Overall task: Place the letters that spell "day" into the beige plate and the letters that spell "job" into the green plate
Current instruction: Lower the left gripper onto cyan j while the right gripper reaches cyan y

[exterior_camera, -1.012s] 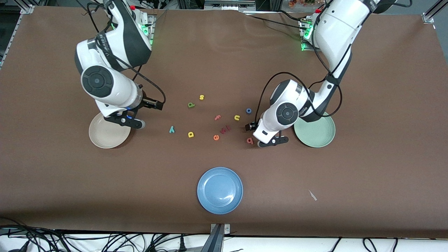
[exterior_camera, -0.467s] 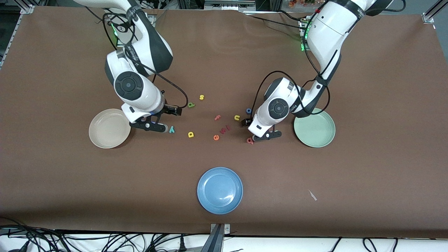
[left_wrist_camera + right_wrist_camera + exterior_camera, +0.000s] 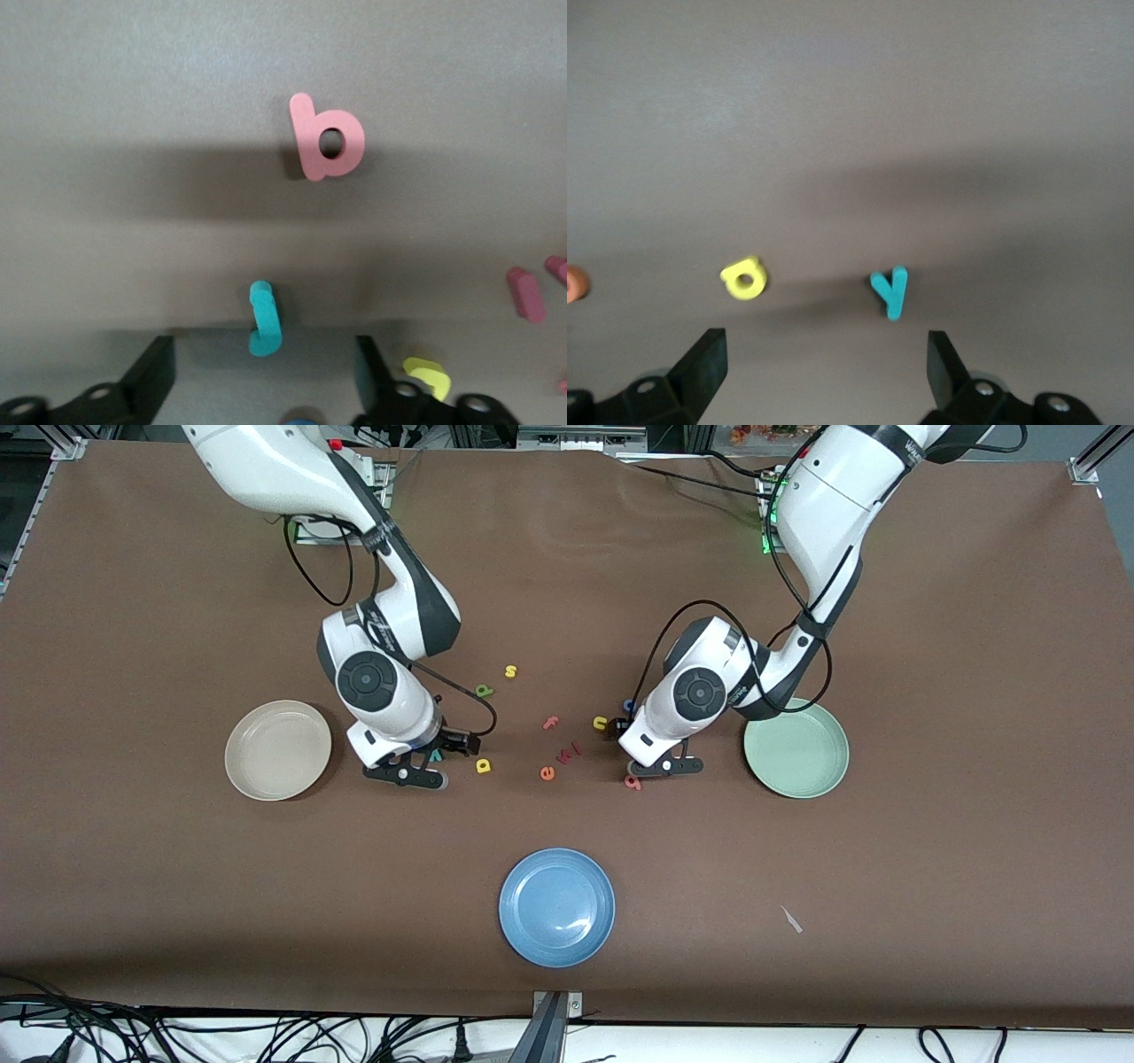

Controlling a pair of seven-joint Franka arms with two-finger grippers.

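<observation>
Well, starting at the right arm's end of the table, the beige plate (image 3: 277, 749) sat with no letters in it. Just beside it, toward the middle, I had the right gripper (image 3: 824, 354) low over the table with its 2 fingers spread wide and nothing between them. The teal "y" (image 3: 889, 292) lay flat just ahead of that gap, touched by neither finger. The yellow "a" (image 3: 483, 765) lay near it on the bare table, and the olive "d" (image 3: 483, 690) lay farther from the front camera, with a yellow "s" (image 3: 510, 671) close by.

Around the middle of the table I saw a salmon "f" (image 3: 550, 723), an orange "e" (image 3: 547, 773) and a yellow "u" (image 3: 600, 723). The blue plate (image 3: 556, 906) sat nearest the front camera.

Next came the left gripper (image 3: 266, 363), down low with its fingers apart. The teal "j" (image 3: 264, 317) lay between them, with a gap on each side. The pinkish "b" (image 3: 326, 139) lay flat on the table close by. The blue "o" (image 3: 628, 705) peeked out beside the left arm's wrist. Toward the left arm's end, the green plate (image 3: 796, 757) held no letters.
</observation>
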